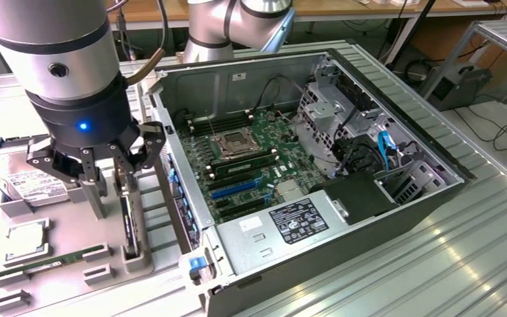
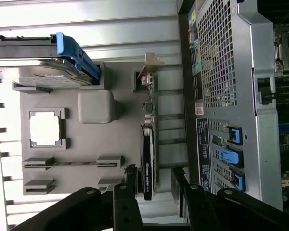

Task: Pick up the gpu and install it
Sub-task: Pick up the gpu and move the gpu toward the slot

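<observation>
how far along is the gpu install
Done: nothing yet; the gpu stands on edge in its holder on the tray, outside the open computer case. In hand: the open gripper is lined up with the card between its jaws, not closed on it. Left: the pick-up and the install.

The ribbed metal table (image 1: 465, 264) carries an open computer case (image 1: 342, 264) at the exterior view's right and a grey fixture tray (image 2: 82, 139) just beside it. The tray holds the gpu (image 2: 148, 168) on edge, a hard drive (image 1: 24, 185) and a memory stick (image 1: 51, 263).
</observation>
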Controlling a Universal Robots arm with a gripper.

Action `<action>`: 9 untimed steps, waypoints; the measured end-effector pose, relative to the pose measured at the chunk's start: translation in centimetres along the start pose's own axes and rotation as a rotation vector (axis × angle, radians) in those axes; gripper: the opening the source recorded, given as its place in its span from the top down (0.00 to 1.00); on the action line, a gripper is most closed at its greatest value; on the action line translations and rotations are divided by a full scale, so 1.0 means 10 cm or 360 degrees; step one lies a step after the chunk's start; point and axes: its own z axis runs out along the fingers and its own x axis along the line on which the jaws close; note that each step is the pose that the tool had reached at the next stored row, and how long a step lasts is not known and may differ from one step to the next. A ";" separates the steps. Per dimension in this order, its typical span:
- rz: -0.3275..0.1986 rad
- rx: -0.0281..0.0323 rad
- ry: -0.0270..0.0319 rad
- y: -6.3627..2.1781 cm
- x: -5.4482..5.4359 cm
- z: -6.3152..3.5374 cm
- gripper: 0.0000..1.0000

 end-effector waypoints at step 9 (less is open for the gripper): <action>0.0000 -0.00001 -0.00001 -0.002 0.00 0.050 0.58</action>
